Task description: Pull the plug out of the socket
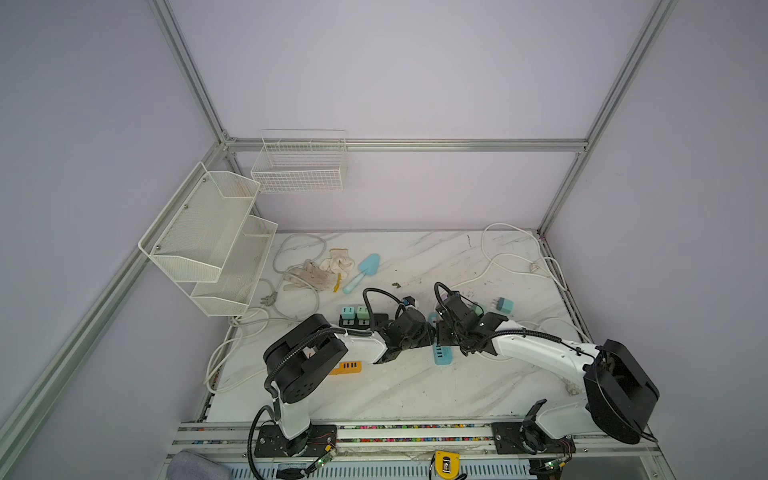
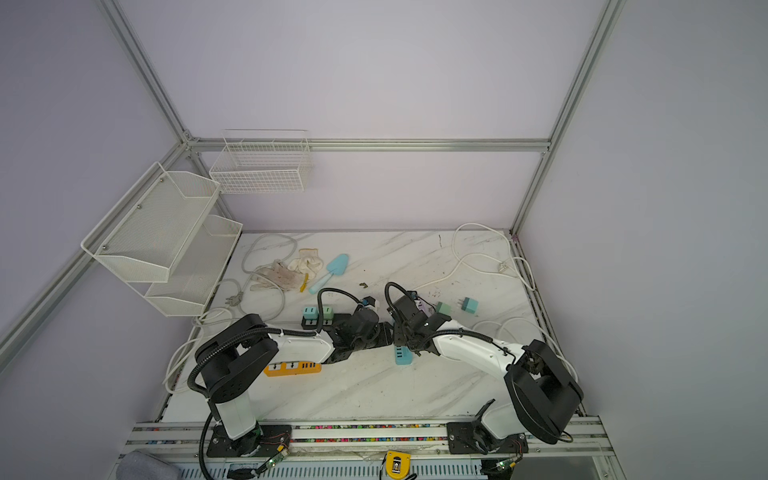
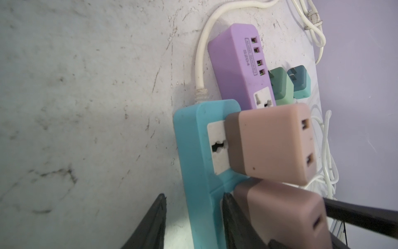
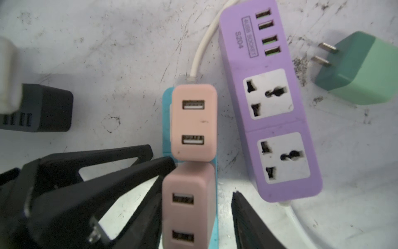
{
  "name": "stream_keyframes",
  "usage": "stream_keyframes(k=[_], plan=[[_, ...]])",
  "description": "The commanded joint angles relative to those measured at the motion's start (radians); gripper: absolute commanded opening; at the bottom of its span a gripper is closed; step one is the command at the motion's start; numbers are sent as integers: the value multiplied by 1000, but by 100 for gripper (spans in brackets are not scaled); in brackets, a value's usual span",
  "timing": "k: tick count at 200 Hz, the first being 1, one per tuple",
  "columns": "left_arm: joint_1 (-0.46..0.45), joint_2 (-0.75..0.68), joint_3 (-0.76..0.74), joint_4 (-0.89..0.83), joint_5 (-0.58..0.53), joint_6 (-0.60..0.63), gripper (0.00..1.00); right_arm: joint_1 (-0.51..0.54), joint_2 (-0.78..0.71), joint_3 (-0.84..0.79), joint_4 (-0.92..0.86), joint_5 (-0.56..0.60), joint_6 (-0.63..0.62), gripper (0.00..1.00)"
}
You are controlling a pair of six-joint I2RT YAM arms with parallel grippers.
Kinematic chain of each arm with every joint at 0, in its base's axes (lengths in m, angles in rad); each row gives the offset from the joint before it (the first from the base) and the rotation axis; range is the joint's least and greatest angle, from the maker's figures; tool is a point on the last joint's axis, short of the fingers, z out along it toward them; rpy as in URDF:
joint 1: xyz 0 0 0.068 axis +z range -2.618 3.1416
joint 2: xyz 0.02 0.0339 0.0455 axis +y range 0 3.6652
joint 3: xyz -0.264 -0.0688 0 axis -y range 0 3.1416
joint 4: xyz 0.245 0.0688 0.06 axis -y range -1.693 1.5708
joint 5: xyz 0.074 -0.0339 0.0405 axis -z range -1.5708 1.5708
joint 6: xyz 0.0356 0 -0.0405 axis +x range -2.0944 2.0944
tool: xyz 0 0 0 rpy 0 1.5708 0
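Observation:
A blue socket strip [image 3: 200,151] [image 1: 442,355] lies on the marble table with two pink plugs in it. In the left wrist view my left gripper [image 3: 193,195] is open astride the strip. One finger [image 3: 234,217] sits against the strip's top edge beside the nearer pink plug [image 3: 280,215]; the other stands off its far side. My right gripper [image 4: 198,187] is open around that same nearer plug [image 4: 187,204]. One finger [image 4: 150,207] touches it and a gap shows at the other. The farther pink plug [image 4: 193,122] stands free. In both top views the grippers meet over the strip [image 2: 403,355].
A purple socket strip [image 4: 273,107] lies beside the blue one, with loose green [image 4: 361,69] and teal [image 1: 505,305] plugs beyond. A black strip [image 1: 357,320] holding two plugs, an orange strip [image 2: 293,368], gloves [image 1: 328,270], a blue trowel [image 1: 361,272] and white cables [image 1: 511,257] lie around.

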Motion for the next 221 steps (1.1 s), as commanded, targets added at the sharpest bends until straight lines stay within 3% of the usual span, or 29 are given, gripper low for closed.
stream_keyframes(k=[1, 101, 173, 192, 221], plan=[[-3, 32, -9, -68, 3, -15, 41, 3, 4, -10, 21, 16, 6, 51], [-37, 40, -15, -134, -10, -23, 40, 3, 17, -40, 33, 39, -35, 41], [-62, 49, -33, -138, -20, -63, 39, 4, 44, -11, -1, 85, -55, 27], [-71, 55, -44, -139, -36, -87, 38, 5, 61, 0, 2, 65, -53, 21], [-71, 64, -68, -134, -42, -120, 35, 9, 42, -13, 32, 33, -47, 21]])
